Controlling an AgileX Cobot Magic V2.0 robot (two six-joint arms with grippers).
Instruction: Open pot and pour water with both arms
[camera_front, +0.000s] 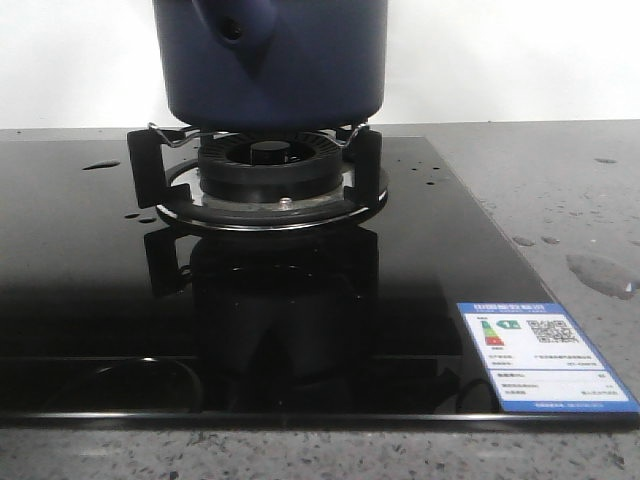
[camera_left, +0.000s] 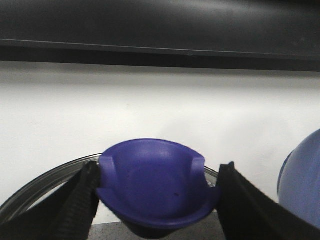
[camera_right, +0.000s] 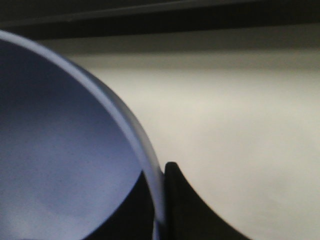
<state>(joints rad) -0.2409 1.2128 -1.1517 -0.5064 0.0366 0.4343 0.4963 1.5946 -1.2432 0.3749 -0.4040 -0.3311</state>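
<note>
Large dark navy-blue cylindrical pot (camera_front: 270, 60) sits on black gas burner (camera_front: 268, 170) of glossy black glass cooktop (camera_front: 90, 300). Left gripper (camera_left: 157, 200) fingers (camera_left: 75, 205) clenched on purple-blue knob (camera_left: 155, 185) above glass lid (camera_left: 40, 187). Right gripper (camera_right: 170, 210) against blue rim; grip state unclear.

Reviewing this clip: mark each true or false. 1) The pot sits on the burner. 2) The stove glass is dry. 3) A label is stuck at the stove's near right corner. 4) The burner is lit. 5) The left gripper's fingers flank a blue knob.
1) True: the pot rests on the supports over the burner.
2) False: droplets lie on the stove glass.
3) True: the label is there.
4) False: no flame shows.
5) True: the left gripper straddles the knob; contact is unclear.
</note>
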